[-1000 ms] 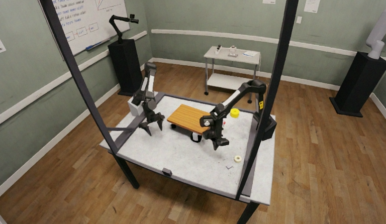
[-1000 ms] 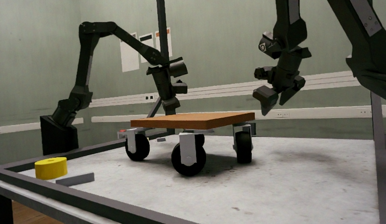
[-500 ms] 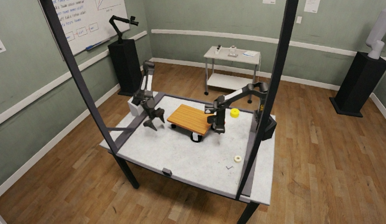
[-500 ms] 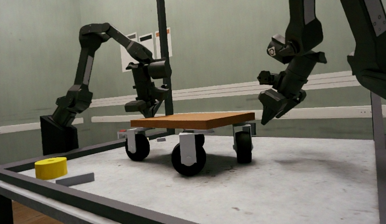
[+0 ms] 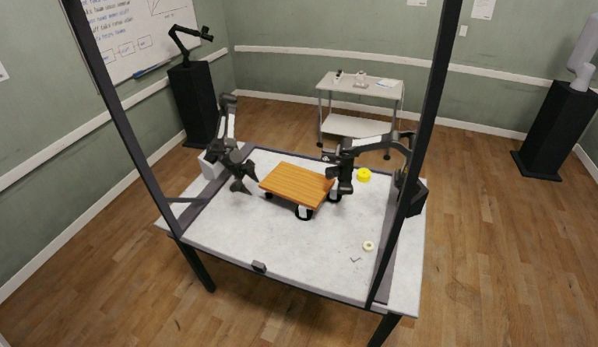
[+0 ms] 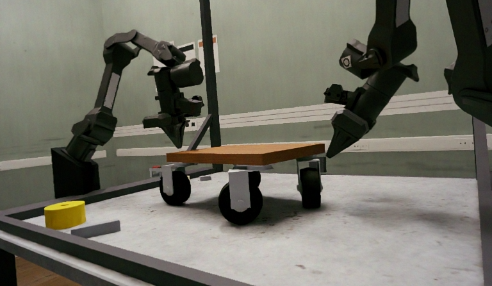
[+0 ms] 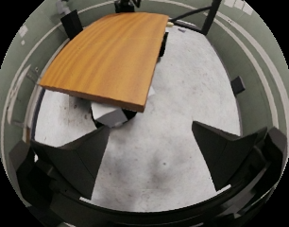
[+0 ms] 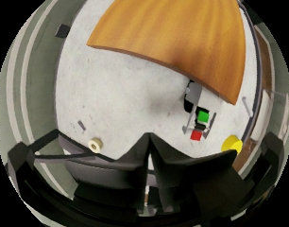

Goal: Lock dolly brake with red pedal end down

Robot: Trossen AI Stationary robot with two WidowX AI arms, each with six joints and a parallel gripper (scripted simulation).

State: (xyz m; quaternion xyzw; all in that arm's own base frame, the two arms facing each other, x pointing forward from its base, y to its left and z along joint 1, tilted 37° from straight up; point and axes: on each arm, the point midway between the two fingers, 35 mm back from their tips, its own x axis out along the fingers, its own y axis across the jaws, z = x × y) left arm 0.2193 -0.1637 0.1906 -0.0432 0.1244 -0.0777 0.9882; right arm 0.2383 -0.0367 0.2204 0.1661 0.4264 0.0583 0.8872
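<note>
The dolly [image 5: 297, 184] has an orange wooden deck and black casters, and all visible wheels stand on the grey table. It also shows in the side view [image 6: 246, 152]. The brake pedal [image 8: 200, 125] sticks out from one corner caster, green end toward the deck and red end [image 8: 196, 134] outward. In the side view the red end [image 6: 155, 167] sits near the caster's top. My right gripper [image 5: 345, 190] [image 6: 177, 141] is shut and empty, pointing down above that corner. My left gripper [image 5: 244, 182] [image 6: 335, 149] is open and empty, hovering beside the opposite edge, with the deck [image 7: 110, 57] ahead of it.
A yellow cylinder [image 5: 363, 174] stands behind the dolly near the right arm's base. A white tape roll [image 5: 367, 245] lies near the table's front right. A grey bar [image 6: 95, 228] lies by the cylinder. Dark frame posts [image 5: 423, 123] rise at the table's edges.
</note>
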